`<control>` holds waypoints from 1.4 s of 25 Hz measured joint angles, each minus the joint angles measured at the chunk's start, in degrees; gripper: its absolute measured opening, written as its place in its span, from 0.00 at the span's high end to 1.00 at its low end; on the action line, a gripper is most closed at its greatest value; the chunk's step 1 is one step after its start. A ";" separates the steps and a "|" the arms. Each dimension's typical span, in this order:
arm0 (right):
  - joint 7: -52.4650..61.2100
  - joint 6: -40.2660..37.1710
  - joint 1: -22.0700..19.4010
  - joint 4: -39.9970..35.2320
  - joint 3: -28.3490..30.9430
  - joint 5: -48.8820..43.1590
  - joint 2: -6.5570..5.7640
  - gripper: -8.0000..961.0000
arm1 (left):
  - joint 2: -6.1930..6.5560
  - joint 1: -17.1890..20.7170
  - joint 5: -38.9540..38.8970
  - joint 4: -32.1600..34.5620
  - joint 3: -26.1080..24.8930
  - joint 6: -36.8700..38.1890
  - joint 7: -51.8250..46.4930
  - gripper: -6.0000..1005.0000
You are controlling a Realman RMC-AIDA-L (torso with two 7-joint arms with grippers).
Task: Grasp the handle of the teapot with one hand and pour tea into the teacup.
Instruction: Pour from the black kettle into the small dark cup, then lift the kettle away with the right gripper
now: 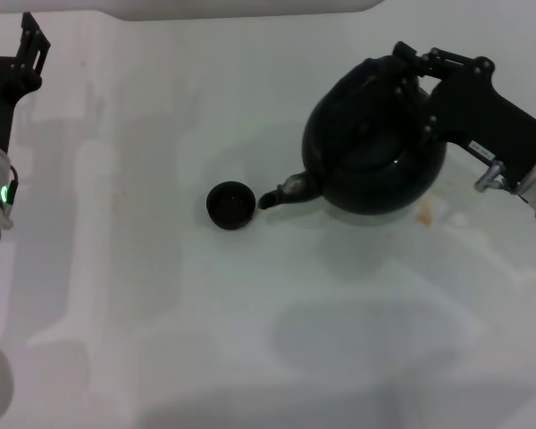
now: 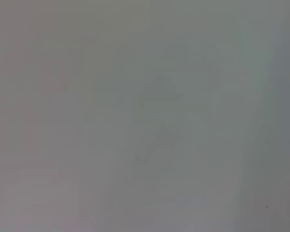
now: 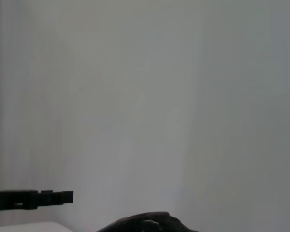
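The handle point(image 1: 402, 76) hides the right pincer point(image 1: 409, 70) fingertips (black on black).

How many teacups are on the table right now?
1. The teacup sits on the white table just off the teapot spout, to the robot's left of it. No other shows; the teapot could hide one.

head: overhead, table point(image 1: 250, 357) | left wrist: blank surface, perhaps close | right wrist: shares teapot point(image 3: 145, 223)
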 joint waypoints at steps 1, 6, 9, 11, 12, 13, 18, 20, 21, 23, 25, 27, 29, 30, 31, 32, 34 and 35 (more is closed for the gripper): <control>-0.89 0.73 0.03 -0.81 -0.21 -0.01 0.02 0.79 | 0.00 0.03 0.00 0.03 0.17 0.00 0.00 0.17; -1.70 5.27 0.12 -4.20 -0.56 -0.03 0.29 0.80 | 0.00 0.10 0.00 0.32 0.86 -0.01 0.00 0.17; -1.70 5.87 0.22 -4.55 -0.61 -0.03 0.40 0.80 | 0.00 0.15 0.00 0.39 1.12 -0.01 0.00 0.17; -1.79 6.40 0.42 -4.60 -0.66 0.03 0.46 0.80 | 0.00 0.17 0.00 0.42 1.22 -0.01 0.00 0.17; -1.86 6.70 0.49 -4.71 -0.66 0.07 0.49 0.80 | 0.00 0.17 0.00 0.43 1.23 -0.01 0.00 0.17; -1.92 7.13 0.57 -4.90 -0.66 0.13 0.50 0.80 | 0.00 0.17 0.00 0.43 1.23 -0.02 0.00 0.17; -2.14 8.40 0.67 -5.89 -0.66 0.28 0.50 0.81 | 0.00 0.17 0.00 0.42 1.36 -0.01 0.00 0.17; -2.61 8.67 0.77 -5.99 -0.65 0.28 0.49 0.81 | 0.00 0.17 0.00 0.38 1.37 -0.02 0.01 0.17; -2.93 8.73 0.84 -6.02 -0.64 0.28 0.49 0.81 | -0.01 0.17 -0.01 0.36 1.54 -0.01 0.01 0.17; -3.61 8.75 0.98 -6.04 -0.64 0.32 0.49 0.81 | -0.05 0.18 -0.27 0.36 1.90 0.00 0.00 0.17; -4.26 8.76 1.04 -6.04 -0.64 0.33 0.49 0.81 | -0.02 0.22 -1.52 0.41 2.76 0.02 0.00 0.17; -4.75 8.77 1.10 -6.07 -0.64 0.32 0.49 0.81 | -0.01 0.24 -1.81 0.42 2.89 0.03 0.00 0.17; -5.39 8.78 1.18 -6.11 -0.64 0.29 0.49 0.81 | 0.01 0.27 -2.08 0.43 2.98 0.05 0.01 0.17; -5.84 8.80 1.20 -6.13 -0.64 0.28 0.51 0.81 | 0.01 0.32 -2.09 0.44 2.98 0.05 0.01 0.17; -6.19 8.84 1.24 -6.13 -0.63 0.28 0.54 0.82 | 0.01 0.36 -2.10 0.43 2.98 0.06 0.01 0.17; -6.45 8.89 1.26 -6.13 -0.64 0.29 0.56 0.82 | 0.01 0.39 -2.10 0.43 2.99 0.07 0.01 0.17; -6.76 9.01 1.37 -6.13 -0.64 0.35 0.57 0.82 | 0.01 0.42 -2.11 0.44 3.04 0.08 0.00 0.17; -6.84 9.04 1.45 -6.13 -0.64 0.39 0.58 0.82 | 0.01 0.43 -2.11 0.43 3.05 0.09 0.00 0.17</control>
